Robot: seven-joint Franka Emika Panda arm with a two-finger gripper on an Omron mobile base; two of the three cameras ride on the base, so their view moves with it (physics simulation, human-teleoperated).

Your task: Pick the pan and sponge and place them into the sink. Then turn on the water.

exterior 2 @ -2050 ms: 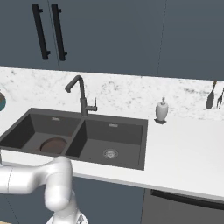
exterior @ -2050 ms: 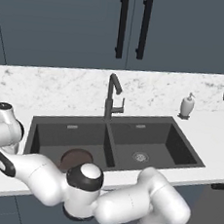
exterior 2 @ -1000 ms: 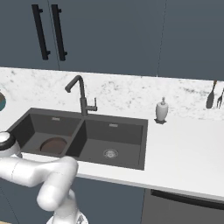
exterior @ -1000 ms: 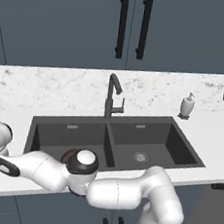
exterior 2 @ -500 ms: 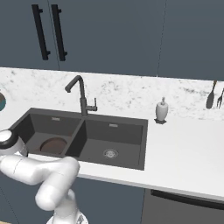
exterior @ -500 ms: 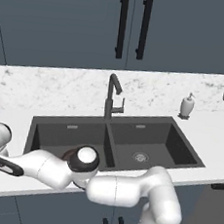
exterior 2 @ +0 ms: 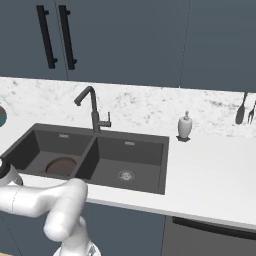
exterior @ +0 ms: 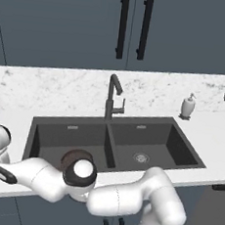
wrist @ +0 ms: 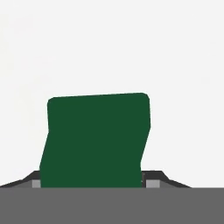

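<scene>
Sponge [wrist: 95, 140] lies dark green top up on the white table [wrist: 175, 65] in the hand view, directly between the gripper [wrist: 89, 184] fingertips, whose dark tips [wrist: 153, 176] peek out on either side of its near edge. The gripper brackets it closely, but whether the pads already press its sides I cannot tell, since the sponge hides the contact. Its yellow layer cannot be seen from this angle.

From the left base view the arm reaches low and far toward the left front corner of the table, and a sliver of yellow-green at the left edge of the picture may be the sponge, too small to be sure.

The pan [exterior 2: 61, 165] sits in the left basin of the sink [exterior 2: 150, 187], shown plainly in the right base view as a round brown disc on the basin floor; in the left base view an arm joint covers most of it, leaving its dark rim [exterior: 75, 154]. The right basin holds a round metal drain [exterior 2: 126, 175].

The dark faucet [exterior: 112, 97] stands behind the centre divider. A white soap dispenser [exterior 2: 185, 125] stands near the table's back edge, right of the sink. The right base view also catches a teal bowl [exterior 2: 2, 116] at its left border.
</scene>
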